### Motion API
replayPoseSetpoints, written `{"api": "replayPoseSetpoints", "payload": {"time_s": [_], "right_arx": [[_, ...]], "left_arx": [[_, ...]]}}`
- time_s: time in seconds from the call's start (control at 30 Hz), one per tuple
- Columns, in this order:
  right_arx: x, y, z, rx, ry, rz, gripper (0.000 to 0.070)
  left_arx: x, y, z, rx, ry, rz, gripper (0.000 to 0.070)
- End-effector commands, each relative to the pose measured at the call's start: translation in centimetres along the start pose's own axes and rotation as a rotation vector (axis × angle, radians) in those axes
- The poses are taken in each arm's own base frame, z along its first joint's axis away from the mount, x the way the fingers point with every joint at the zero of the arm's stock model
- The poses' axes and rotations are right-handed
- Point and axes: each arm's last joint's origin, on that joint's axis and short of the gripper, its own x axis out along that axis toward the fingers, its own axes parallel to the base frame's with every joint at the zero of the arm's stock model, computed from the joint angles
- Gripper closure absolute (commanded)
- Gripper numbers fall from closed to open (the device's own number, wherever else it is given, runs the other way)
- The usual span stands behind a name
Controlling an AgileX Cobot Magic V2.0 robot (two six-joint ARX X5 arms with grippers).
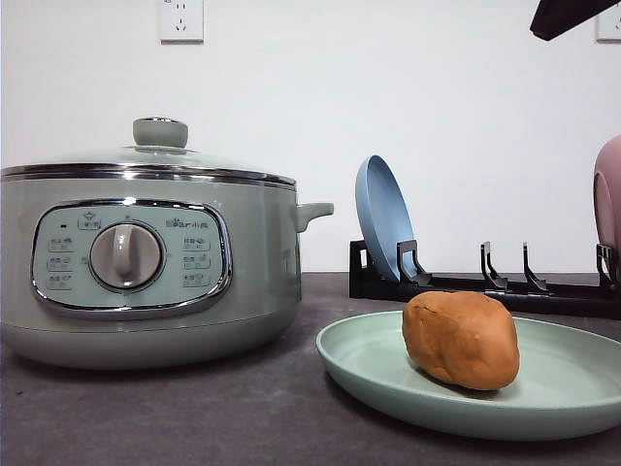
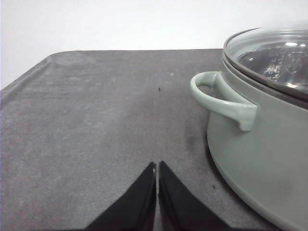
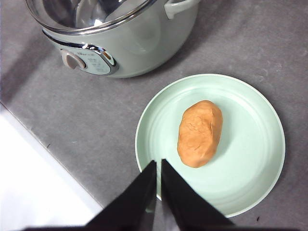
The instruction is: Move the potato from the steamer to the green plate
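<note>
Dark grey matting covers the table (image 1: pixel 194 417), which runs back to a plain white wall carrying two power sockets, one high on the left and one high on the right.

One steamer (image 1: pixel 146 262) stands on the left, its glass lid (image 1: pixel 146 155) seated on the chrome rim, one knob (image 1: pixel 160 131) on top and one round dial (image 1: pixel 126 256) in the front panel. One side handle (image 2: pixel 226 103) shows in the left wrist view, and another juts toward the rack in the front view.

One green plate (image 1: pixel 572 388) lies flat on the near right, and the single potato (image 1: pixel 461 340) rests on it, slightly left of the plate's middle, well apart from the steamer.

Behind the plate sits one black dish rack (image 1: pixel 485 286). One blue plate (image 1: pixel 383 228) stands on edge at its left end, and one pink plate (image 1: pixel 608 204) shows at the right edge.

Two grippers are visible. The left gripper (image 2: pixel 157 166) is clenched with nothing in it, fingertips together over bare mat beside the steamer's wall. The right gripper (image 3: pixel 159 163) is also clenched and empty, hovering above the near rim of the green plate, not touching the potato.
</note>
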Motion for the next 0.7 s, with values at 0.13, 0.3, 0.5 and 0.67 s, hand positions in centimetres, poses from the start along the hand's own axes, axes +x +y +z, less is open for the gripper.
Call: {"api": "replayPoseSetpoints", "payload": {"time_s": [0.13,0.3,0.5,0.67], "right_arx": [[-0.3,0.2,0.4,-0.025,-0.021,0.006,0.0698],[-0.3,0.2,0.4,-0.043,-0.024,0.003,0.0698],[-2.4,-1.1,1.0,-0.086,-0.26,-0.157,0.0699],[-4.4,-2.8,-0.1,-0.05,-0.543,-0.24,0.0698]], "left_arx": [[0.2,0.0,-0.7,-0.005,0.025,0.003,0.07],[0.2,0.0,-0.7,-0.005,0.025,0.003,0.07],[0.2,0.0,-0.7,-0.005,0.025,0.003,0.07],[0.2,0.0,-0.7,-0.005,0.025,0.003,0.07]]}}
